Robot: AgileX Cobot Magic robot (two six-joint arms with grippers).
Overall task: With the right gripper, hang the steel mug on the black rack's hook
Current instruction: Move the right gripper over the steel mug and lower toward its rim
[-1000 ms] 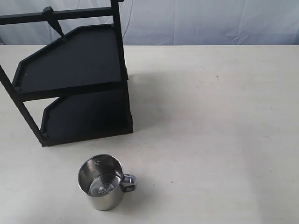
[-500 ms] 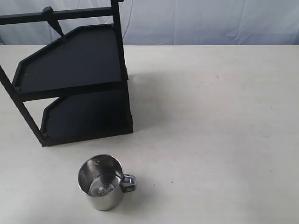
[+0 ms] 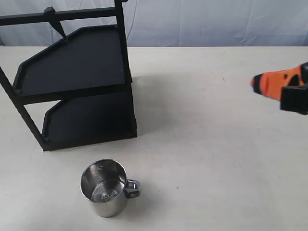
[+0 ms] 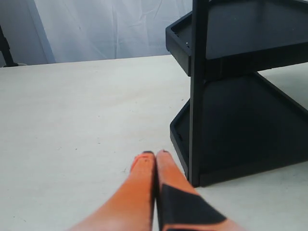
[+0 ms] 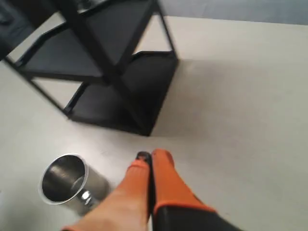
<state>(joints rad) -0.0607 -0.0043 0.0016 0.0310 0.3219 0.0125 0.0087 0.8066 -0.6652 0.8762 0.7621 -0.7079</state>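
The small shiny stainless-steel mug stands upright on the table, just in front of the matte black two-tier rack. Our right gripper, orange fingers pressed together and empty, hangs well apart from the mug. We judge grasping, lifting and hanging on the short black hook all remain undone.

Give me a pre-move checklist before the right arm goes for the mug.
1. Steel mug upright on the table, mouth up: ok.
2. Mug handle exposed, on the side toward the right gripper: ok.
3. Right jaws open for grasping: not ok, shut.
4. Hook on the black rack free: ok.
5. Left gripper away from the mug: ok; the mug is outside its wrist view.
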